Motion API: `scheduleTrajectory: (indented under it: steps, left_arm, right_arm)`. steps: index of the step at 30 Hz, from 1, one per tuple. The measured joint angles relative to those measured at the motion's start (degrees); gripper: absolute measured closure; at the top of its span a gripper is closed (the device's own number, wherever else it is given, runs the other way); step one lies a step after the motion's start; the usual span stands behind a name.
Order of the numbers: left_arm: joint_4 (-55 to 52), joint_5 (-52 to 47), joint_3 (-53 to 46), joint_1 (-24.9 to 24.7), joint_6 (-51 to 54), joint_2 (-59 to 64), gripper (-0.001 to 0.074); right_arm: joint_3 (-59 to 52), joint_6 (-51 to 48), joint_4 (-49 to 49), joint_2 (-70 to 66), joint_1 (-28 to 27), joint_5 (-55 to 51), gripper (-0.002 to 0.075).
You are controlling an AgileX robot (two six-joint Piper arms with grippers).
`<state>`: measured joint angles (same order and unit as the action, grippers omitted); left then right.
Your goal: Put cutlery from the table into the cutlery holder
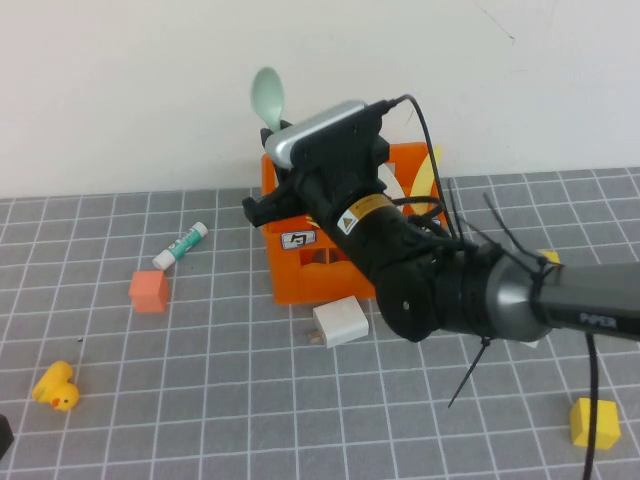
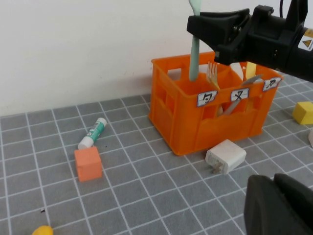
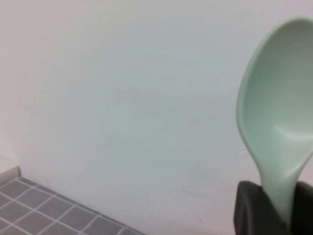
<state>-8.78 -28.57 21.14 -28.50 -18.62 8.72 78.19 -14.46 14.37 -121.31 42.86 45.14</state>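
Note:
My right gripper (image 1: 272, 198) is shut on the pale mint-green spoon (image 1: 267, 97) and holds it upright over the orange cutlery holder (image 1: 300, 272). In the left wrist view the spoon's handle (image 2: 194, 54) hangs from the right gripper (image 2: 196, 25), and its lower end dips into the far left compartment of the holder (image 2: 181, 122). A pale fork's tines (image 2: 212, 73) stick up in the compartment beside it. The right wrist view shows the spoon's bowl (image 3: 279, 98) above the shut right gripper (image 3: 278, 210). My left gripper (image 2: 275, 186) is shut and empty, high over the grey tiled table (image 2: 146, 191), well short of the holder.
A white charger (image 1: 340, 322) lies against the holder's front. A glue stick (image 1: 181, 246), an orange cube (image 1: 149, 290) and a yellow duck (image 1: 55, 387) lie to the left. A yellow block (image 1: 594, 422) sits front right. White and yellow knives (image 2: 247, 68) stand in the holder.

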Motion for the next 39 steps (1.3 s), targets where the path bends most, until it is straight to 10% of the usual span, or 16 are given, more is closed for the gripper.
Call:
scheduleTrajectory:
  steps: [5,13,24,39]
  left_arm:
    - [0.00,-0.38,0.00,0.00,0.00,0.00,0.0735]
    - [-0.16,-0.86,-0.68,0.00,0.00,0.00,0.0735]
    - [-0.18,0.17,-1.68,0.00,0.00,0.00,0.0735]
    - [-1.53,1.45,-1.73,0.00,-0.12,-2.42,0.0735]
  right_arm:
    - [0.00,0.00,0.00,-1.84,0.00,0.62,0.0571]
    - [0.00,0.00,0.36,-2.38,0.00,3.03,0.0253]
    - [-0.40,-6.34,-8.04,16.39,1.73,-11.19,0.0687]
    - [-2.71,-16.60,-18.67,51.90,3.94,-68.28,0.0719]
